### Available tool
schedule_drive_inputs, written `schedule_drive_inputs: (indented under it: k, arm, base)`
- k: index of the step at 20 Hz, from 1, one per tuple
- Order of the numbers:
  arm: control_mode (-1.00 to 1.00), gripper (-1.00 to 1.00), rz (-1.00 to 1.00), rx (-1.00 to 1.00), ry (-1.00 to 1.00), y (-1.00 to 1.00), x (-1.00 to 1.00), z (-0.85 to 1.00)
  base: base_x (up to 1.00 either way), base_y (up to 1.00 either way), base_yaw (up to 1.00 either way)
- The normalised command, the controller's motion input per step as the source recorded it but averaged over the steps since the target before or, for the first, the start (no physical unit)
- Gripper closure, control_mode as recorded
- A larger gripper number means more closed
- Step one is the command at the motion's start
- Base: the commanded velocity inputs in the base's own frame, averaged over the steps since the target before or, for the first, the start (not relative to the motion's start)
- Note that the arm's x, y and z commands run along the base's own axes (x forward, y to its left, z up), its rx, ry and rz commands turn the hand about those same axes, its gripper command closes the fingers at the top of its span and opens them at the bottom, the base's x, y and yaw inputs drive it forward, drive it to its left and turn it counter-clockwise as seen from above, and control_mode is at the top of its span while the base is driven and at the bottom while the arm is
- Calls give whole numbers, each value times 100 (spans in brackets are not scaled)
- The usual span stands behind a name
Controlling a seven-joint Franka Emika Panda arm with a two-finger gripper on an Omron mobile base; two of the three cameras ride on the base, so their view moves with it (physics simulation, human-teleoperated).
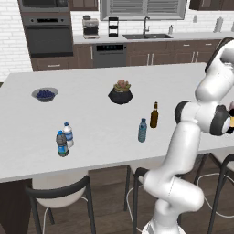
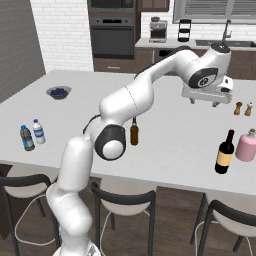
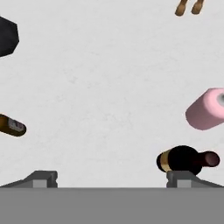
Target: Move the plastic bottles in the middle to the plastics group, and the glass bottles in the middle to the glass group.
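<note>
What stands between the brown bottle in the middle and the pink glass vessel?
Nothing visible blocks it. Bare counter lies between the brown bottle and the pink vessel. A labelled dark bottle stands just before the vessel, so set down beside it. The open pincer hovers above.

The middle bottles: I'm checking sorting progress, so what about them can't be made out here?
- Light-blue water bottle: left base view, label too small to read.
- Plain brown bottle: hand view, the picture's edge cuts it off.
- Labelled bottle: hand view, the fingertip overlaps its underside.
</note>
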Motion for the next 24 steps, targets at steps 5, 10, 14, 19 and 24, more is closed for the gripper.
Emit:
schedule_drive_inputs:
  k: [5,10,14,19,24]
  arm:
    - [-100,-100,0,-16,0,100,-55,-50]
    - [-100,-100,-1,-10,0,100,-23,-51]
    - [-100,-100,-5,-2,12,99,24,-2]
    - [-100,-100,-2,0,29,100,3,0]
    - [-100,-100,-5,1,19,98,0,-12]
  base:
    - [0,0,0]
    - [0,0,0]
    - [0,0,0]
    - [0,0,0]
    - [0,0,0]
